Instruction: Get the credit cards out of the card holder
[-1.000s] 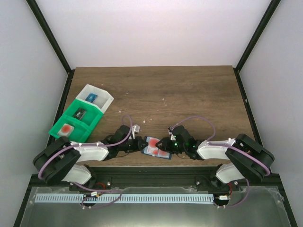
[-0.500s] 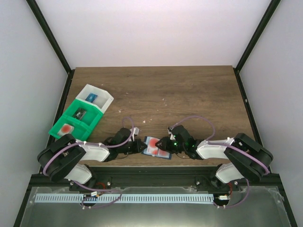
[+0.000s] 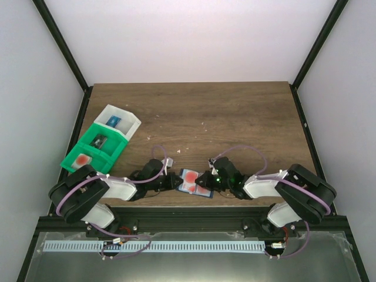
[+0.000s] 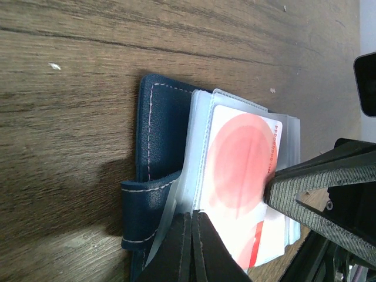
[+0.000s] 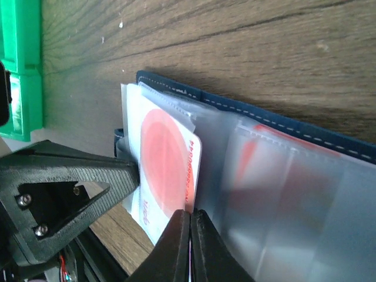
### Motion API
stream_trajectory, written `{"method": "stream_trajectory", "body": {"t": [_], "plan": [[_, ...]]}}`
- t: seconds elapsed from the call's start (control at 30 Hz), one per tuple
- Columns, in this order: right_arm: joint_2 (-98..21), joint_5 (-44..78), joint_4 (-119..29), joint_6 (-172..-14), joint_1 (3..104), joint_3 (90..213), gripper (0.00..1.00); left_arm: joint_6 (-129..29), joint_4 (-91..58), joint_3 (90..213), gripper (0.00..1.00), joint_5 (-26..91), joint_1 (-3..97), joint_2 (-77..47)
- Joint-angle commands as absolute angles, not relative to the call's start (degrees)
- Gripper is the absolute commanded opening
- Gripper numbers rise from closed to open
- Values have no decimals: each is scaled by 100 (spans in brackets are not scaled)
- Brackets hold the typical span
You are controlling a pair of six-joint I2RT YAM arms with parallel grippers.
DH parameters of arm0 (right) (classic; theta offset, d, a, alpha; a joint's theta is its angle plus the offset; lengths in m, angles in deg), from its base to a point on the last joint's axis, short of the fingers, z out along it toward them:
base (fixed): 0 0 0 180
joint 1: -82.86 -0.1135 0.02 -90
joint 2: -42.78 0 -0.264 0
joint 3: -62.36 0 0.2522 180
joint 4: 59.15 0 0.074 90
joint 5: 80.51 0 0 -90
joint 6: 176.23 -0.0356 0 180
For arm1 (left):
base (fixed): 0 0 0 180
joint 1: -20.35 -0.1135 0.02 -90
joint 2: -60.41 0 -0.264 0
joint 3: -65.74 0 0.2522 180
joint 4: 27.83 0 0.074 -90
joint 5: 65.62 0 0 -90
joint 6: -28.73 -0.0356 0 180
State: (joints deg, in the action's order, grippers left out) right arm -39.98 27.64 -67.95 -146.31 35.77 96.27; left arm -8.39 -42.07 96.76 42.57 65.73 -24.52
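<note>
The blue card holder [image 3: 187, 174] lies open near the table's front edge, its clear sleeves facing up [image 4: 160, 126] [image 5: 276, 125]. A credit card [image 4: 241, 155] [image 5: 165, 158], pale with a red disc, sticks partway out of a sleeve. My left gripper [image 3: 175, 181] [image 4: 192, 216] is shut, with the edge of a clear sleeve pinched at the holder's left side. From the right, my right gripper [image 3: 203, 180] [image 5: 191, 215] is shut on the card's edge. A second card [image 5: 258, 158] shows reddish behind a sleeve.
Joined green bins [image 3: 94, 150] and a white bin [image 3: 121, 121] stand at the left, each with a small item inside. A green bin corner [image 5: 20, 64] shows past the holder. The black front rail [image 3: 188, 214] runs just in front of the grippers.
My right gripper has closed onto the card's edge; earlier its jaws stood apart. The left arm has shifted slightly and its gripper stays shut.
</note>
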Motion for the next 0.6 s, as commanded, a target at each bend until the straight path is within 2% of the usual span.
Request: {"method": "stream_trajectory", "body": {"t": [0.0, 0.4, 0.57], "plan": [[-3779, 2602, -6913, -14657, 3539, 9475, 0, -787, -3989, 9522, 0, 4051, 6585, -2546], [-3479, 2364, -6755, -14601, 3540, 9262, 0, -769, -3980, 9469, 0, 3912, 6586, -2568], [-2972, 2179, -6482, -14576, 3540, 9172, 0, -731, -3962, 9462, 0, 3886, 6586, -2481]]}}
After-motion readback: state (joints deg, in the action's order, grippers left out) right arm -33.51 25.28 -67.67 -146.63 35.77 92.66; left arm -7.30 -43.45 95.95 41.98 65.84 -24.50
